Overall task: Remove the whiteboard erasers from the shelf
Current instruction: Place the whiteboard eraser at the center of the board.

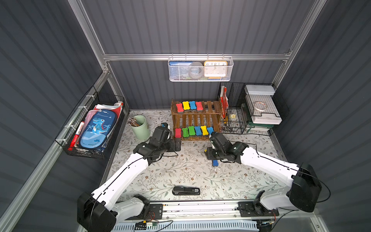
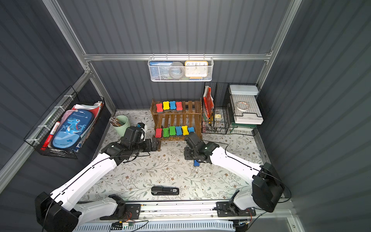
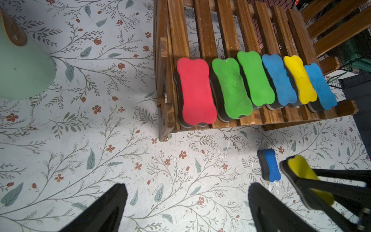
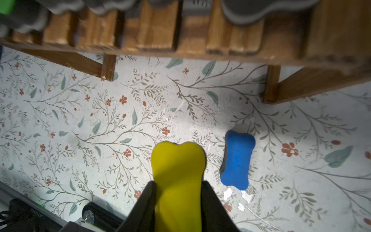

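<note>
The brown slatted shelf [image 1: 210, 105] [image 2: 192, 105] [image 3: 224, 30] [image 4: 156, 40] stands at the back of the table. Its upper tier holds red, yellow, blue and red whiteboard erasers [image 1: 189, 106]. A row of several erasers [image 3: 251, 84] [image 1: 192, 131] lines the lower tier's front. A blue eraser [image 1: 215, 163] [image 2: 196, 163] [image 3: 270, 164] [image 4: 236, 160] lies on the table in front of the shelf. Just beside it, my right gripper [image 4: 178, 184] [image 1: 208, 153] is shut on a yellow eraser [image 4: 178, 170] [image 3: 303, 168]. My left gripper [image 3: 185, 192] [image 1: 177, 143] hangs open and empty over the table by the shelf's front left leg.
A green cup of pencils [image 1: 140, 127] stands left of the shelf. A black stapler [image 1: 186, 190] lies near the front edge. The black wire-grid organizer [image 1: 251, 108] flanks the shelf on the right. A white mesh basket [image 1: 200, 69] hangs on the back wall, a black wire basket [image 1: 96, 128] on the left wall.
</note>
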You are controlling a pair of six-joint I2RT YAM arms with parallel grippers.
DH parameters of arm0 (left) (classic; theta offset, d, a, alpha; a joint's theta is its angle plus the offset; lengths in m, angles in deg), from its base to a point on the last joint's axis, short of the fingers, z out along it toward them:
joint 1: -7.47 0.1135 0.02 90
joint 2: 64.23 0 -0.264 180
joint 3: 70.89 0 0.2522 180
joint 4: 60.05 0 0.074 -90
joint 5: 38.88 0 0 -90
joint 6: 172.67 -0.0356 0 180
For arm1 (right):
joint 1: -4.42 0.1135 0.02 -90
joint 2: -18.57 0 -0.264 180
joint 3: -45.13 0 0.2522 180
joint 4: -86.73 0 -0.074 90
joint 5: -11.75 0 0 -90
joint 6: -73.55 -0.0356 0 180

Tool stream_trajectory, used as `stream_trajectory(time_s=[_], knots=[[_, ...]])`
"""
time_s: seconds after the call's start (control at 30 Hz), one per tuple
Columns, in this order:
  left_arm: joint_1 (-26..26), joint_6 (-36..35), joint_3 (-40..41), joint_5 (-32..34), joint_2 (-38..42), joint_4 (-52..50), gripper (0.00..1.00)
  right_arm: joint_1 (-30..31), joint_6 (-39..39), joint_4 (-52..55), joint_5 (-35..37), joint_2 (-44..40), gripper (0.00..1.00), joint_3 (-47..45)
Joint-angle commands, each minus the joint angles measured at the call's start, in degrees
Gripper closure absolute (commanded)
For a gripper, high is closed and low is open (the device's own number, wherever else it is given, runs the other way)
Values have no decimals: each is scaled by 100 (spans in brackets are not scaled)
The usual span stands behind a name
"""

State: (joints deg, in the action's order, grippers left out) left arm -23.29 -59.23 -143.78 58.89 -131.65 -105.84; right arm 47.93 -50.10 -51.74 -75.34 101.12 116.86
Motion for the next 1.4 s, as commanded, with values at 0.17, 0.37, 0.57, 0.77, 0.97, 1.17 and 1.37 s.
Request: stream_trajectory(time_s=[0.17,0.37,0.57,0.77,0.97,1.17,1.37], knots=[[1,-81,-217,88,-17,-231,1,46,-269,-659,342,757,70,-241],[0,-84,-246,136,-29,-288,1,51,-376,-634,625,1187,71,-170],[0,-77,-231,166,-10,-312,1,52,-389,-528,737,1500,70,-21],[0,-75,-248,150,-70,-329,1,55,-310,-536,639,1500,57,16],[3,-45,-186,168,-131,-289,1,61,-291,-475,656,1310,51,-14],[0,57,-29,248,-154,-112,1,86,-278,-347,602,1017,51,-21],[0,377,126,426,-255,175,4,193,-184,-331,416,330,56,-73]])
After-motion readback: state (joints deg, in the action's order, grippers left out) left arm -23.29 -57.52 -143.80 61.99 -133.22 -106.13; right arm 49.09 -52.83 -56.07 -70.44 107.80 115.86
